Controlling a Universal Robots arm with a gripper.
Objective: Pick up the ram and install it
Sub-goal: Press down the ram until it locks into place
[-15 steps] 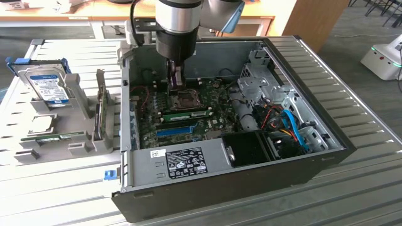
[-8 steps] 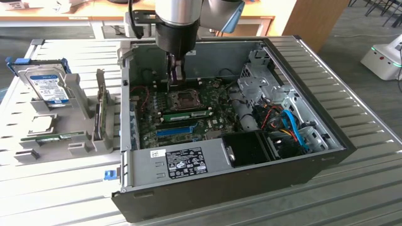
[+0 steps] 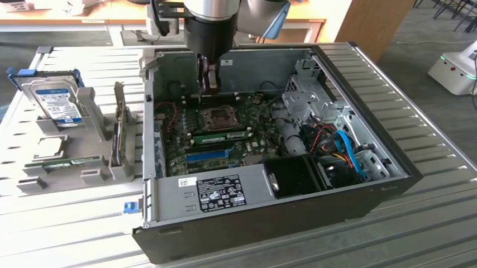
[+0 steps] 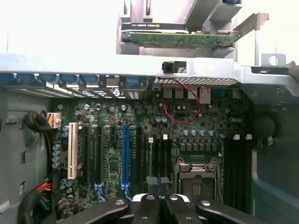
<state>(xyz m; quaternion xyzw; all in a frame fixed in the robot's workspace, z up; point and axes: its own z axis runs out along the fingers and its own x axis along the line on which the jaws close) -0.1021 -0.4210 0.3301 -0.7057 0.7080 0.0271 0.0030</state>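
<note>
The end effector [image 3: 211, 84], fingers together, hangs over the motherboard [image 3: 223, 131] inside the computer case [image 3: 350, 184], hard drive [image 3: 60, 103] well apart.

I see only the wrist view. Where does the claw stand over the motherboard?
Observer: The claw hangs above the board, near the processor socket.
Operator: Is there any ram outside the case?
Observer: Yes, a green ram stick lies low in the grey rack, at the exterior view's left of the case.
Operator: What else does the rack hold?
Observer: A hard drive stands upright in it.
</note>
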